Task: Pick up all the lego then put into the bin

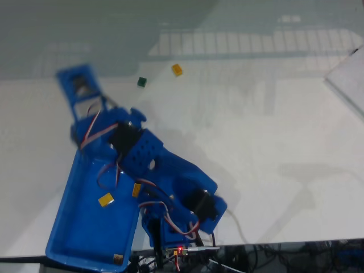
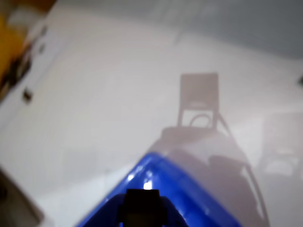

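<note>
The blurred gripper [image 1: 79, 85] hangs past the bin [image 1: 74, 227]; its jaws' state cannot be told. Two yellow legos and a brownish one lie inside; a green lego [image 1: 141, 82] and another yellow lego [image 1: 177, 69] sit on the surface [image 1: 273, 142].

Readable text: none in the fixed view or the wrist view.
Labels, brands, numbers: none legible on the bin [image 1: 74, 205], the arm [image 1: 165, 170] or the table [image 1: 273, 131]; both pictures are blurred.
</note>
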Controlling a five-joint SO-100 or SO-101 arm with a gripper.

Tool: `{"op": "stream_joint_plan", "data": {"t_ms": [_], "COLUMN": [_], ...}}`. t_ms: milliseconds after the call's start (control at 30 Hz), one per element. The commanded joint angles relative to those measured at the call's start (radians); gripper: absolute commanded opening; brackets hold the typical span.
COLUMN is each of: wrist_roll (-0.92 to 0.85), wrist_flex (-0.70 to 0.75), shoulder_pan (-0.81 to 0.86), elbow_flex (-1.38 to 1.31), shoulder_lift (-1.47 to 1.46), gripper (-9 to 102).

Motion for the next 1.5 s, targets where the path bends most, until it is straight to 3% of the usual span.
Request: {"op": "stream_joint_plan", "data": {"t_ms": [0, 267, 400, 600, 800, 900, 1233, 1467], "wrist_roll": [-0.052, -0.147, -0.19, -0.21, -0.201, -0.184, 0.08, 0.081], "wrist_flex": [0.08, 0.265, 0.321, 0.334, 0.301, 0.21, -0.407, -0.566], "shoulder_pan": [-0.127, -0.245, -0.25, -0.232, -0.187, -0.078, 0.518, 0.721], "elbow_flex": [0.003, 0.008, 0.009, 0.011, 0.011, 0.006, 0.009, -0.044], "shoulder_lift": [0.043, 0.049, 0.043, 0.041, 0.028, -0.017, -0.38, -0.698], "gripper": [1, 3, 12, 31, 33, 33, 33, 31]}}
